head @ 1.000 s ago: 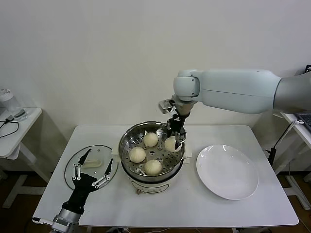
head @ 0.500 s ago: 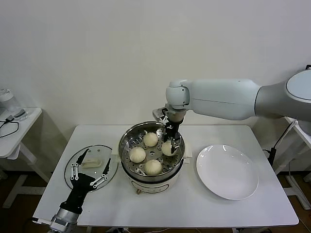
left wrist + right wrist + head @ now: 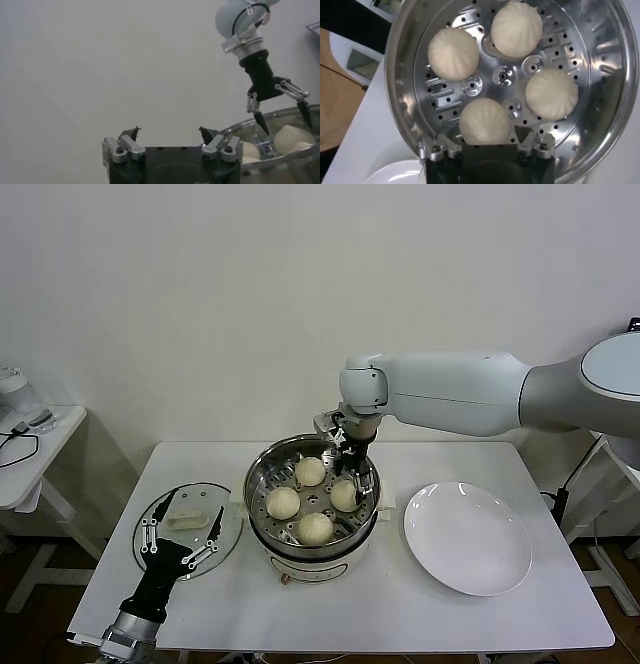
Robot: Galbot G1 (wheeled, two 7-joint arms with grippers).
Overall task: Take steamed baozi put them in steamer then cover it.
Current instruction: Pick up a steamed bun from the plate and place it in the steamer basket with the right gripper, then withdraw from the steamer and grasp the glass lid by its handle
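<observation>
The steamer [image 3: 262, 474] stands mid-table, and several baozi lie on its perforated tray [image 3: 502, 75]. My right gripper [image 3: 354, 476] hangs open just over the right-hand baozi [image 3: 343, 494]. In the right wrist view this baozi [image 3: 484, 120] rests on the tray between the spread fingers of the right gripper [image 3: 485, 133], which do not press it. The cover [image 3: 232, 529] lies flat on the table to the left, cream handle [image 3: 188, 519] up. My left gripper [image 3: 193, 507] hovers open above it. In the left wrist view the left gripper [image 3: 169, 132] is empty.
A white plate [image 3: 467, 536] lies to the right of the steamer. A small side table [image 3: 30, 439] stands beyond the left edge of the white table. The wall is close behind the steamer.
My right gripper came down and leftwards into the steamer, then opened and let go of the right-hand baozi, which now rests on the tray. The left arm drew back slightly.
</observation>
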